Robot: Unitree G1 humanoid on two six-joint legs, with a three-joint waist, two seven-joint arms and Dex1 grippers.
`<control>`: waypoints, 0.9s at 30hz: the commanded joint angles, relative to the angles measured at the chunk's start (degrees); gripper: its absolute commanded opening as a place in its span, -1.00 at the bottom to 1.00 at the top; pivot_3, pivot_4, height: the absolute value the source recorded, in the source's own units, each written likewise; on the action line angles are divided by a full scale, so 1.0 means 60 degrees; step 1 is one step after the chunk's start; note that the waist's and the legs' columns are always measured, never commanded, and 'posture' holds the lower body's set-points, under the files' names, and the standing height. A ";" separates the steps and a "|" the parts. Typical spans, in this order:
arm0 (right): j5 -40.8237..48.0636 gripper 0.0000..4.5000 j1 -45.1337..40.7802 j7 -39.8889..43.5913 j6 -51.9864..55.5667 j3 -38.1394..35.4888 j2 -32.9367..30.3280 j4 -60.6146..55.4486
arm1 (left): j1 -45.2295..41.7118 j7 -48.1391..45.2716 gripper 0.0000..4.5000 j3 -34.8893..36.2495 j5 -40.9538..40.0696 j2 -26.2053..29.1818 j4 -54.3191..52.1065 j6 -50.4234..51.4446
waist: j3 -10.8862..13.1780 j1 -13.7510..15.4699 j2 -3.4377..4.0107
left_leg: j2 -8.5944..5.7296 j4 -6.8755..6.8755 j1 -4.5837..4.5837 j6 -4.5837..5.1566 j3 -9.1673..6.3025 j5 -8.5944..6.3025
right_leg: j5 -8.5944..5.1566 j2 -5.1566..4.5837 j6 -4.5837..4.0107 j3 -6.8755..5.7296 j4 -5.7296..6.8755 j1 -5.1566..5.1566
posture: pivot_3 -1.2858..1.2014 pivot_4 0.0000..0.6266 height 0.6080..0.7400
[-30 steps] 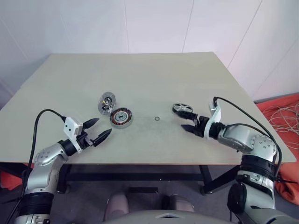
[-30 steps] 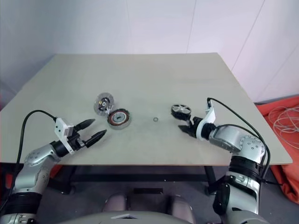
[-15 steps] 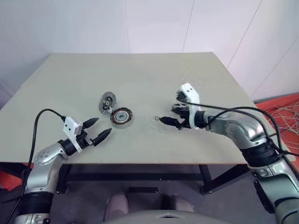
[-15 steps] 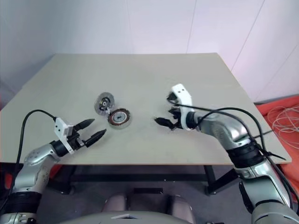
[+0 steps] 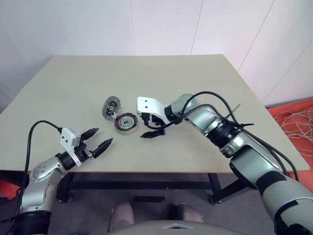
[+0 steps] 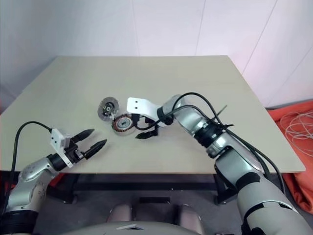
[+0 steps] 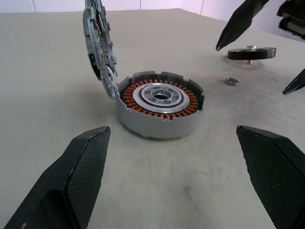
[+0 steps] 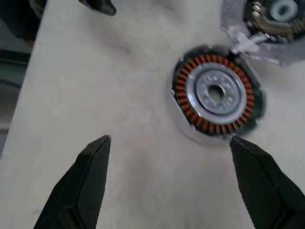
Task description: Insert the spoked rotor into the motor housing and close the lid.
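The motor housing lies open on the table, its copper windings ringing a silver centre. The lid stands tilted up from the housing's far-left edge, still joined to it. My right gripper hangs open and empty just right of the housing, angled down; in its wrist view the housing sits ahead of its fingertips. The spoked rotor lies flat on the table beyond the housing, with my right gripper's fingers well away from it. My left gripper is open, level and empty, near the front edge, pointing at the housing.
A tiny metal ring lies on the table between the housing and the rotor. The beige table ends close in front of my left gripper. Orange cloth and white cables lie on the floor to the right.
My right arm swung left across the table, away from the rotor to just beside the housing, rolling its wrist over. The rotor stayed on the table. The left gripper kept its place.
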 commanded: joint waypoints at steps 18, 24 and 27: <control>-0.3539 0.91 -0.1572 0.0165 -0.3221 -0.0154 0.2620 0.5044 | -0.0073 0.0381 1.00 0.0037 -0.0026 -0.0226 -0.0531 -0.0271 | 0.0011 -0.0223 0.0014 | 0.0013 0.0003 0.0032 -0.0003 0.0000 0.0000 | 0.0043 0.0003 -0.0074 0.0002 0.0009 0.0027 | 0.03 -1.00 1.00; -0.3934 0.12 -0.1539 0.0018 -0.3442 -0.0299 0.2846 0.5351 | -0.0182 0.0364 1.00 0.0063 0.0011 -0.0187 -0.0420 -0.0325 | 0.0013 -0.0221 0.0017 | 0.0013 0.0003 0.0038 -0.0003 0.0001 0.0000 | 0.0043 0.0003 -0.0078 0.0002 0.0019 0.0027 | 0.03 -1.00 1.00; -0.4215 -0.34 -0.1600 -0.0320 -0.3690 -0.0339 0.2933 0.5485 | -0.0224 0.0361 1.00 0.0074 0.0040 -0.0173 -0.0371 -0.0366 | 0.0014 -0.0224 0.0019 | 0.0014 0.0004 0.0042 -0.0003 0.0001 0.0000 | 0.0042 0.0003 -0.0079 0.0002 0.0025 0.0027 | 0.03 -1.00 1.00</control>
